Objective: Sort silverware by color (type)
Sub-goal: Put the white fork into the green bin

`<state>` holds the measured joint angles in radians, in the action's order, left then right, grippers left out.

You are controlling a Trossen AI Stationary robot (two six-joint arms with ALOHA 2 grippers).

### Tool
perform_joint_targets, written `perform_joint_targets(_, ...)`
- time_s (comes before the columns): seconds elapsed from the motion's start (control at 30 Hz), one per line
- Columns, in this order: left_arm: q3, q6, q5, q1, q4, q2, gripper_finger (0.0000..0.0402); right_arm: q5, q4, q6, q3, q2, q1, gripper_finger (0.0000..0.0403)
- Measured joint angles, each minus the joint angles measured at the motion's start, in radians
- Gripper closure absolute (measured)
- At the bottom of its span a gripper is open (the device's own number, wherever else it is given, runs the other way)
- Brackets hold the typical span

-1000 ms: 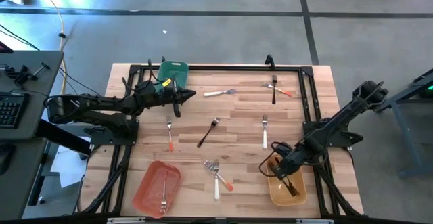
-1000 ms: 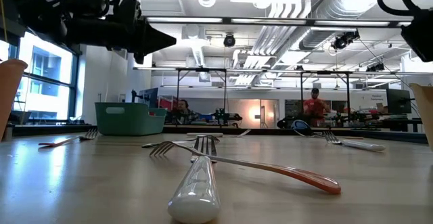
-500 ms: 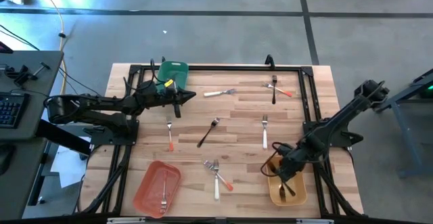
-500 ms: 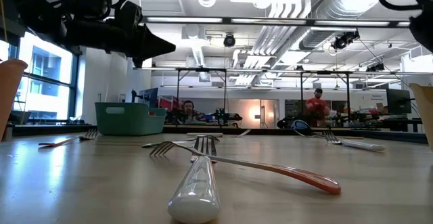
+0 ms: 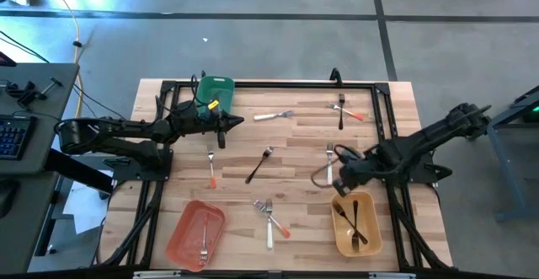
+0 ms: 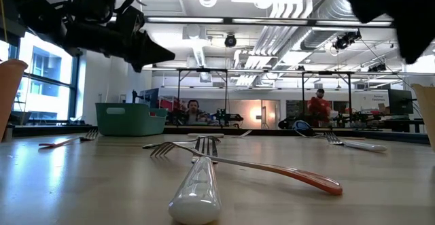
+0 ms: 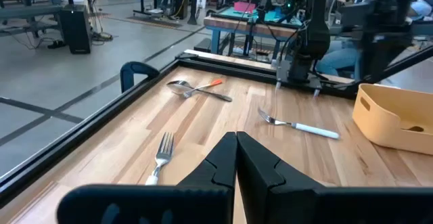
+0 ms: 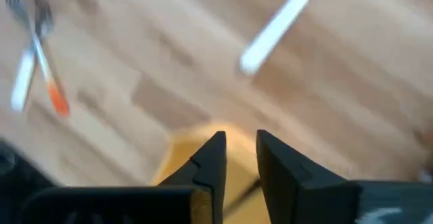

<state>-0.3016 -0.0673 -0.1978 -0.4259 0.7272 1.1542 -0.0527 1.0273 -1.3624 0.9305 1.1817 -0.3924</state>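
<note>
With two black forks (image 5: 354, 222) in the yellow bin (image 5: 372, 241) lower right, my right gripper (image 5: 340, 183) hangs above, slightly apart, empty; next target: white fork (image 5: 329, 163). Left gripper (image 5: 222, 135) together.

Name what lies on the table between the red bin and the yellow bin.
In the high view, a white-handled fork crossed with an orange-tipped fork lies between the red bin and yellow bin.

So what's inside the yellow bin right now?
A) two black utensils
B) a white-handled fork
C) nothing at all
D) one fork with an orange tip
A: in the high view the yellow bin holds two black utensils lying crossed, and nothing orange or white shows in it.
</note>
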Motion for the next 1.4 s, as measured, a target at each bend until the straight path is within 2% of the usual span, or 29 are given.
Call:
perform_joint_targets(0.23, 0.000, 0.001, 0.000, 0.000, -0.037, 0.000, 0.0401, -0.038, -0.074, -0.001, -0.087, 0.024, 0.141, 0.0262)
perform_joint_targets(0.37, 0.000, 0.001, 0.000, 0.000, -0.048, 0.000, 0.0401, 0.002, -0.101, 0.008, -0.125, 0.067, 0.231, 0.0227)
perform_joint_targets(0.63, 0.000, 0.000, 0.000, 0.002, -0.076, 0.000, 0.0401, 0.000, -0.250, 0.109, -0.180, 0.199, 0.394, 0.0218)
perform_joint_targets(0.83, 0.000, 0.000, 0.000, 0.002, -0.080, 0.000, 0.0401, -0.015, -0.342, 0.206, -0.184, 0.326, 0.480, 0.0241)
perform_joint_targets(1.03, 0.000, 0.000, -0.001, 0.002, -0.087, 0.000, 0.0401, -0.002, -0.381, 0.238, -0.179, 0.409, 0.506, 0.0286)
perform_joint_targets(1.4, 0.000, 0.000, -0.002, 0.002, -0.087, -0.029, 0.0401, 0.004, -0.409, 0.353, -0.155, 0.407, 0.490, 0.0397)
